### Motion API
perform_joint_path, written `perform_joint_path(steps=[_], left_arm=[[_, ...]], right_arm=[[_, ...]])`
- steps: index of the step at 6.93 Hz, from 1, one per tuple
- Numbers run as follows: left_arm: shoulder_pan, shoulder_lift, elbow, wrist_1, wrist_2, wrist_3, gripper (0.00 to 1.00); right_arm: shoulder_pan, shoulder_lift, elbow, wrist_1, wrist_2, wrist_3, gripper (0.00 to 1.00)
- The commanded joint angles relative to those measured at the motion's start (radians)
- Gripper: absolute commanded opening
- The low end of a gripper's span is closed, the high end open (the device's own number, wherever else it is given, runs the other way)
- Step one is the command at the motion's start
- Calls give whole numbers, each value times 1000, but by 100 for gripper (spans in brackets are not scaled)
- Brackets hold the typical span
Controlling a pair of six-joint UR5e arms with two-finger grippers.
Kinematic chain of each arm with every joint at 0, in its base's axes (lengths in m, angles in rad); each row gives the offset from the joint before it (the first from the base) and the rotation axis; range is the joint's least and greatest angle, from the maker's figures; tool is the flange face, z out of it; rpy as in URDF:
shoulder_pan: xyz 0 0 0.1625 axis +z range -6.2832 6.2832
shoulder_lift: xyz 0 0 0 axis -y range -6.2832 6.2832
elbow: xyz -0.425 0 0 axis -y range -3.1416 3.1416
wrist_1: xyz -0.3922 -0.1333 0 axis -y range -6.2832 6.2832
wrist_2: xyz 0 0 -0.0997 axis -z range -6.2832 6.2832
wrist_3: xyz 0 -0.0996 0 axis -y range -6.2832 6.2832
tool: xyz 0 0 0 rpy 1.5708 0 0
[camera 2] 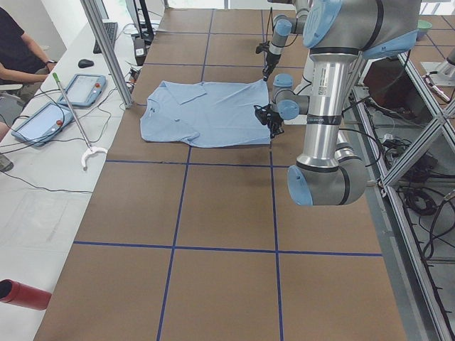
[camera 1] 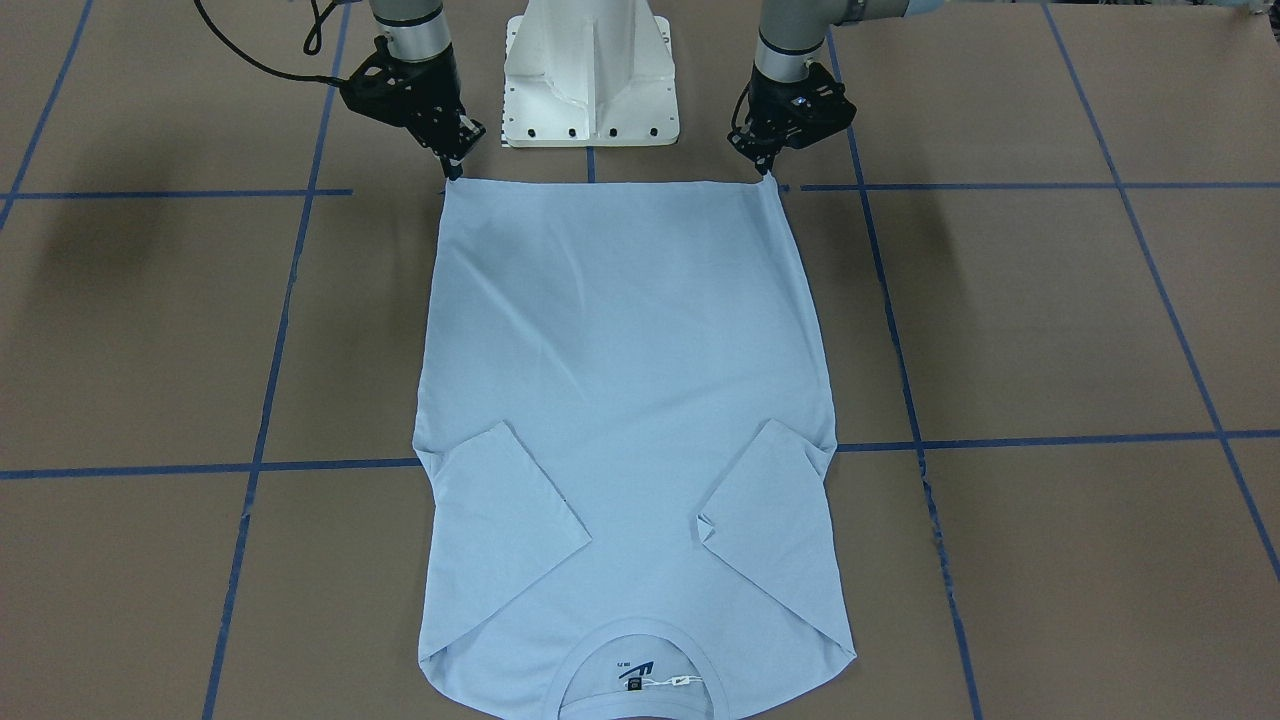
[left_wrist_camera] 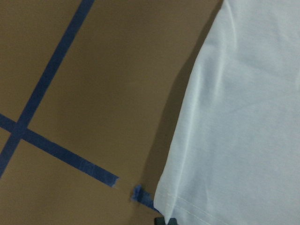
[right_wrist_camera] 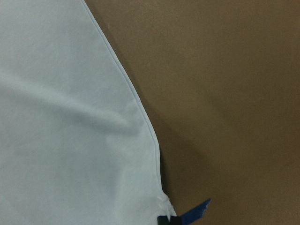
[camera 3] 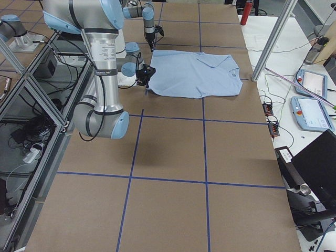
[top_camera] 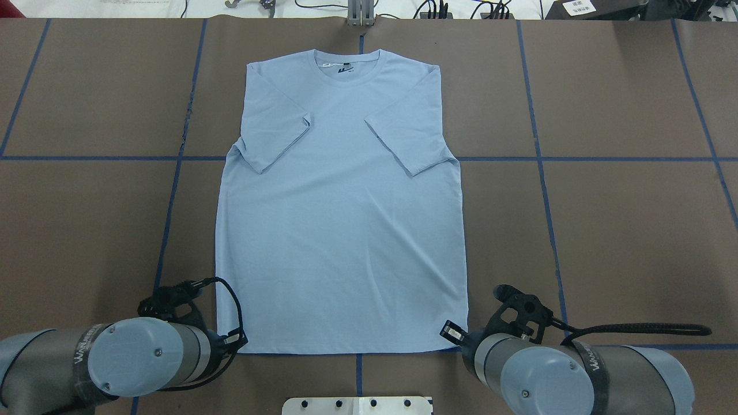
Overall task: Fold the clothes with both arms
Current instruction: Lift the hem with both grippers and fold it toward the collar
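The T-shirt is laid flat on the table, sleeves folded in, collar farthest from the robot. Its hem corners are pinched shut in the left claw and right claw. A hem-to-collar fold seems next (both corners lifted evenly).

One shirt was out there. Two arms showed, left arm and right arm; two grippers, left gripper and right gripper. One base. Upper left of the side view held upper pendant, lower pendant and one person.
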Motion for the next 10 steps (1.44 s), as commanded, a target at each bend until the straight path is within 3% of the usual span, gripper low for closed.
perform_joint_path(steps=[1,3,4,6,7,8,10], left_arm=[[-4,-11,-89,3,-2,-6,0],[32,-12,-124,6,0,-71,0],[36,-9,-167,16,0,-76,0],[1,-29,-157,49,1,-57,0],[-86,-56,-117,47,4,28,0],[-218,-142,-29,47,1,184,0],[-363,-216,155,26,1,348,0]], right_arm=[[8,-50,56,0,3,-3,0],[-38,-211,212,-3,6,-1,0],[-43,-226,227,-3,6,-1,0],[12,-211,221,-2,3,-18,0],[108,-101,149,0,6,-117,0],[235,72,-14,-5,16,-245,0],[453,225,-258,8,134,-443,0]])
